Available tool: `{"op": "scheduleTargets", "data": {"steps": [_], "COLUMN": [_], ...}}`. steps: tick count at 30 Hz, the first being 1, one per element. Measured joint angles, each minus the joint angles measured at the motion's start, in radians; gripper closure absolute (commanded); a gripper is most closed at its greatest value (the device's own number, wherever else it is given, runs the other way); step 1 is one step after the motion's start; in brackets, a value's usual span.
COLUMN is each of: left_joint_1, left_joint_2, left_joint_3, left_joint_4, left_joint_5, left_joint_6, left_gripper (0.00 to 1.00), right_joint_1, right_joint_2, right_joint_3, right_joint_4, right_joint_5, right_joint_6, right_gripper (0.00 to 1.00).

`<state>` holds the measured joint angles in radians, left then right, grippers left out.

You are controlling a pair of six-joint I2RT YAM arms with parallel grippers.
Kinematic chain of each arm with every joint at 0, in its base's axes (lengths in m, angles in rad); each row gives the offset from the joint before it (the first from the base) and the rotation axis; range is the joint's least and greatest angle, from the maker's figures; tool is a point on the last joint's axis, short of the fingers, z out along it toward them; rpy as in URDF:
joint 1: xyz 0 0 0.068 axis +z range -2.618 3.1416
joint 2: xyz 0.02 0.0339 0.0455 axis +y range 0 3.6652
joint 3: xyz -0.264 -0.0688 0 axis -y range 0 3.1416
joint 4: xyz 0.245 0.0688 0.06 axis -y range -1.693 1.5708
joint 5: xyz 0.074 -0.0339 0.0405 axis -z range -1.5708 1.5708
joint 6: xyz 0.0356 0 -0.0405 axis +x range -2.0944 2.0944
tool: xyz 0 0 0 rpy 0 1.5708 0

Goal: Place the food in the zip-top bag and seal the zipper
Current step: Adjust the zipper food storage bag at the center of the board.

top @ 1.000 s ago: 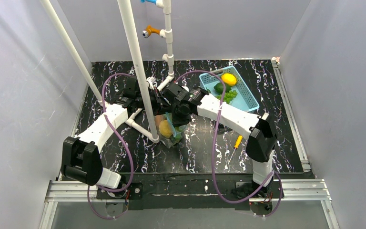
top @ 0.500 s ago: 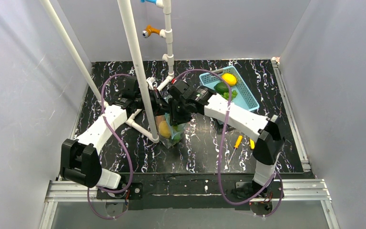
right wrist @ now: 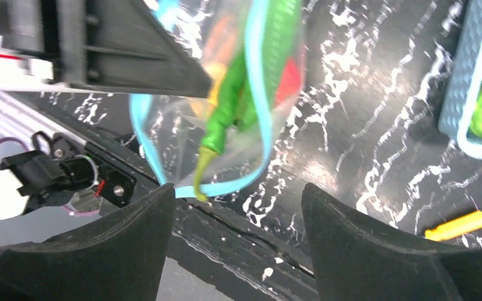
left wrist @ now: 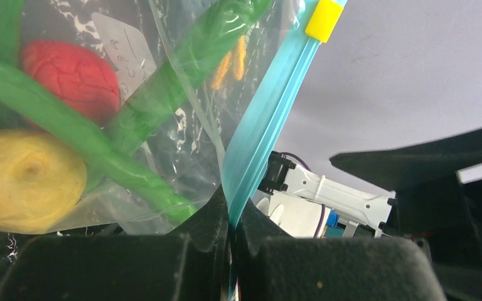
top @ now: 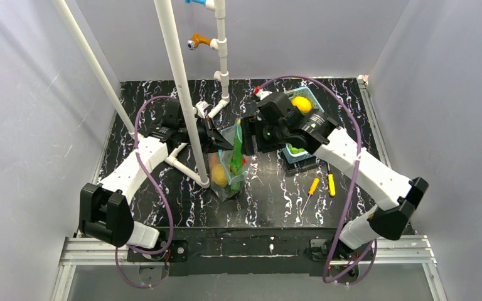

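Left gripper (left wrist: 231,216) pinches the bag's (top: 229,179) blue zipper (left wrist: 267,122), hanging the bag near the table's (top: 263,200) middle. Right gripper (right wrist: 233,200), open and empty, sits just right of the mouth, nearer the green pod (right wrist: 226,113) whose tip reaches the rim.

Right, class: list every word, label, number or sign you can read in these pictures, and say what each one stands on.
No text can be read in any view.
White patch seen at the zip-top bag, left wrist view: small grey marks, too blurred to read.
Yellow slider on the zipper: no lettering visible.
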<state>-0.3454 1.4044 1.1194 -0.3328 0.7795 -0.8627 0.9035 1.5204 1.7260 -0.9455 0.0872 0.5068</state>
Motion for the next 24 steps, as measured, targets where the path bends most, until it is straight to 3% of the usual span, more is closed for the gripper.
{"op": "scheduleTargets", "data": {"steps": [3,6,9,16,24], "left_joint_1": [0.000,-0.001,-0.001,-0.001,-0.001], "left_joint_2": [0.000,0.000,0.000,0.000,0.000], "left_joint_3": [0.007,0.010,0.010,0.010,0.010], "left_joint_4": [-0.008,-0.011,-0.011,-0.012,-0.012], "left_joint_5": [0.000,0.003,0.005,0.006,0.007], "left_joint_6": [0.002,0.003,0.003,0.006,0.008], "left_gripper": [1.00,1.00,1.00,1.00,1.00], "right_joint_1": [-0.019,-0.034,-0.039,-0.026,-0.015], "right_joint_2": [-0.056,-0.050,0.002,0.083,-0.053], "right_joint_3": [-0.093,-0.163,-0.203,-0.216,-0.246], "right_joint_4": [0.003,0.009,0.028,0.059,0.071], "right_joint_5": [0.037,0.055,0.064,0.056,0.090], "right_joint_6": [0.033,0.093,0.154,0.209,0.206], "right_gripper": [0.33,0.53,0.57,0.47,0.40]}}
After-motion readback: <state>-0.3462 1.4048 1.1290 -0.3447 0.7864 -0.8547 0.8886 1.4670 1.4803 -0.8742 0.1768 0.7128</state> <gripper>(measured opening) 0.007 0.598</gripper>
